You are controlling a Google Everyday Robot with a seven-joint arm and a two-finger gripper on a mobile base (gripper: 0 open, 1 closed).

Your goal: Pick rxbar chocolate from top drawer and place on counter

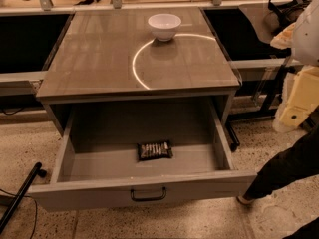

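Snack bar [155,151]: dark wrapper, pale lettering too small to read.
Location: flat on the floor of the open top drawer [89,195], below the counter [94,59].
Gripper [245,199]: raised, at the right edge of the view, clear of the drawer; grip cannot be told.

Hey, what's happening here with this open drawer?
A robot is set to fetch a snack bar. The top drawer stands pulled open, and the rxbar chocolate lies untouched on its floor. The gripper hangs at the right edge, well clear of the drawer. A white bowl sits on the counter.
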